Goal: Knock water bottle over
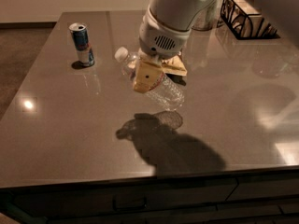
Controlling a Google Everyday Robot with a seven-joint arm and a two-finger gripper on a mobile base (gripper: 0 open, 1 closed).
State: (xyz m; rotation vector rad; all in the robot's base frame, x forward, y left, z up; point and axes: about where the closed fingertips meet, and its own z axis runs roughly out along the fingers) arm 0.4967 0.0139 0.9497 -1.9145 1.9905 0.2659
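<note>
The water bottle (pixel 161 88) is a clear ribbed plastic bottle with a white cap. It is tilted steeply, cap toward the upper left and base toward the lower right, over the middle of the grey table (pixel 60 125). Its shadow lies on the table just below it. My gripper (pixel 156 76) comes down from the white arm above. Its tan fingers (pixel 145 77) are closed on the bottle's middle, one on the near side and one behind it.
A blue-and-silver drink can (pixel 82 44) stands upright at the back left. A black wire basket (pixel 245 15) sits at the back right. The table's front edge runs along the bottom, with drawers under it.
</note>
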